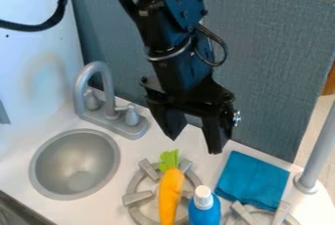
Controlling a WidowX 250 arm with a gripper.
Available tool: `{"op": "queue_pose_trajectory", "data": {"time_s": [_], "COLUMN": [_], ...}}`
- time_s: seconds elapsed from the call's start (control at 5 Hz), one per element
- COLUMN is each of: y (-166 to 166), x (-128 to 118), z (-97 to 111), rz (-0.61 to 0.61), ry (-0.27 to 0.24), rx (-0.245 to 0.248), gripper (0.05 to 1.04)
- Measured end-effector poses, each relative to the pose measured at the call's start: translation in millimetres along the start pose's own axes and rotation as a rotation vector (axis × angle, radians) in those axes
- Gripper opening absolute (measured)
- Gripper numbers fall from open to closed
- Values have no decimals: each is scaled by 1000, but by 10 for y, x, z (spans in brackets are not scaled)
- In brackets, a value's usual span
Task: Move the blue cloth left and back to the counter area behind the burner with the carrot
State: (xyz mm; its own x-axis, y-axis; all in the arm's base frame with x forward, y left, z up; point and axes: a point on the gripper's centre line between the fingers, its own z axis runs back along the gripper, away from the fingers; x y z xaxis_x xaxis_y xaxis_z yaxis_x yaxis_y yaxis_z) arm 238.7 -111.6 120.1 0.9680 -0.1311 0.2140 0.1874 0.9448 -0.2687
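Above the worktop's (108, 208) back edge hangs one open, empty gripper (194, 146). Toward its left: one sink (75, 163), one tap (116, 122) behind. Two burners (138, 198); one cloth (252, 177) by the right edge; one carrot (171, 192) on the left burner, one bottle (204, 212) beside.

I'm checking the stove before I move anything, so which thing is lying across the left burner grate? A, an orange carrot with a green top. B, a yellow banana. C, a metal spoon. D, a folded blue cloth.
A: the carrot lies across that grate, its green top pointing toward the divider.
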Motion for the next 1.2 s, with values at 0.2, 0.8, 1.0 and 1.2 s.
{"op": "queue_pose_trajectory", "data": {"time_s": [0.2,0.8,1.0,1.2], "y": [16,-16,90,212], "x": [-19,675,798,860], "z": [-58,-610,-712,-904], "rz": [5,23,-16,-14], "ry": [20,-63,-91,-64], "rx": [3,-77,-14,43], "gripper": [1004,1004,1004,1004]}}
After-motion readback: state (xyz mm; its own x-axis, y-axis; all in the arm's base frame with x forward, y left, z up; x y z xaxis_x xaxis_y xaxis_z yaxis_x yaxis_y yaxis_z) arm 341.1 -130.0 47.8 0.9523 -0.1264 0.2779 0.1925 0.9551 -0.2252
